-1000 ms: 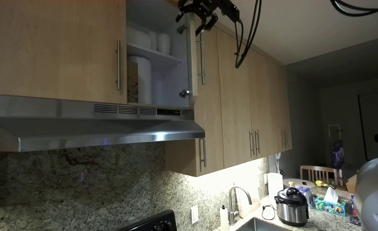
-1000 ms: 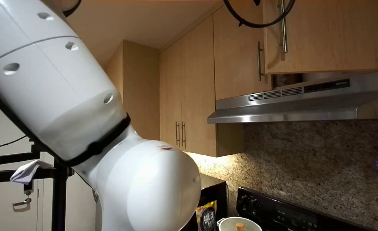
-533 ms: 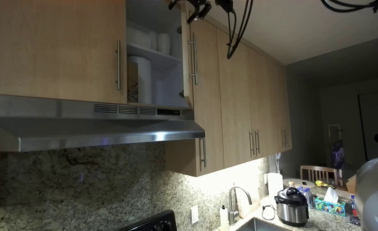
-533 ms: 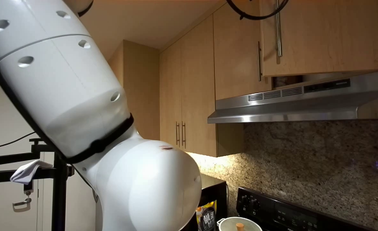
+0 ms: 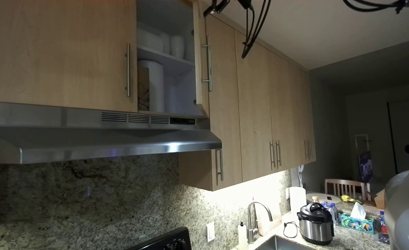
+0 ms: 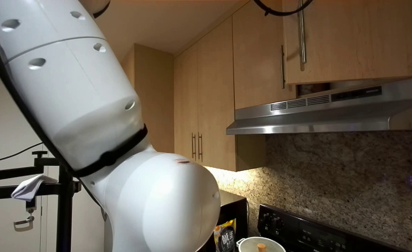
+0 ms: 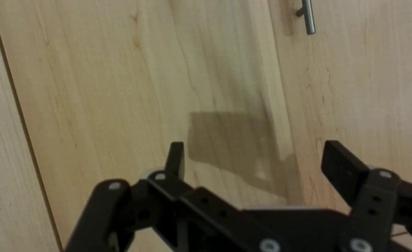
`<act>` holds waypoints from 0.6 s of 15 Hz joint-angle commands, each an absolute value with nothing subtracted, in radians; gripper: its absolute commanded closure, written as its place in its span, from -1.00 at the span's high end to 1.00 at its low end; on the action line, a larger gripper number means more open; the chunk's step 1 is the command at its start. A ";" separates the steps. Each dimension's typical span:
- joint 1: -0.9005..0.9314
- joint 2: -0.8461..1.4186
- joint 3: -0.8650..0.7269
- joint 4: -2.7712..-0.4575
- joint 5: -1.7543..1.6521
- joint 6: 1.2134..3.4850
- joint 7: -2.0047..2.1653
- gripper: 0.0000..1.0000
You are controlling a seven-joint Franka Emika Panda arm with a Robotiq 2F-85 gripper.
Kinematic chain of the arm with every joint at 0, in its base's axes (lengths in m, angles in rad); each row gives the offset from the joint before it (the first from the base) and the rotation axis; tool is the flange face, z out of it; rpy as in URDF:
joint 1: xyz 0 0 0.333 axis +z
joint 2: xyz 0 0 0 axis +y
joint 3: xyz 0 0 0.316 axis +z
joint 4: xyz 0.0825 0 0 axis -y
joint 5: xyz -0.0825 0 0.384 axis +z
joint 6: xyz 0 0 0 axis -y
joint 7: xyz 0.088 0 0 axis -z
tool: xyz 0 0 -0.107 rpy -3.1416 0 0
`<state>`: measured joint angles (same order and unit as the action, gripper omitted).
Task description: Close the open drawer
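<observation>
Cabinet door (image 6: pixel 358 42), hinged, with no drawer in sight, is seen standing open above the right half of the range hood (image 5: pixel 103 135) in both exterior views. Higher than the hood, the gripper (image 7: pixel 253 152) is shown in the wrist view with its fingers (image 7: pixel 344 171) spread wide and nothing held. A wood-grain panel (image 7: pixel 122 87) is faced, but whether it is the open door, and whether it is touched, cannot be told.

A push from outside is judged to be the step in hand. If pressure is applied too near the hinged edge, the door may be stalled for want of leverage; if it is applied at a slant, the fingers may be sent sliding across the smooth face. Above the hood, the bar handle (image 6: pixel 302 38) could be snagged by a spread finger or by the drooping cable (image 6: pixel 286 13), and the door might be pulled the wrong way.

Within the cabinet (image 5: pixel 185 85) over the hood, a white cup-like vessel (image 5: pixel 177 48) is held on the shelf (image 5: pixel 173 63), and a white cylinder (image 5: pixel 156 86), perhaps a paper towel roll, is placed below; both seem set back, so no blocking is expected. Under the hood, the stove control panel (image 6: pixel 319 236) and a lidded pot (image 6: pixel 253 244) are seen, out of the swing. Beyond the hood's right end, a pressure cooker (image 5: pixel 315 224) is set near the sink (image 5: pixel 282 244).
</observation>
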<state>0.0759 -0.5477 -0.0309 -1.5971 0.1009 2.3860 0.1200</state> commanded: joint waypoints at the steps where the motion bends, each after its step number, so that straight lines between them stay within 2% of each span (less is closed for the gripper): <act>1: 0.129 -0.587 -0.078 -1.597 0.199 2.400 0.043 1.00; 5: 0.167 -0.627 -0.124 -1.603 0.283 2.393 0.014 1.00; 9: 0.113 -0.631 -0.133 -1.620 0.272 2.425 0.061 1.00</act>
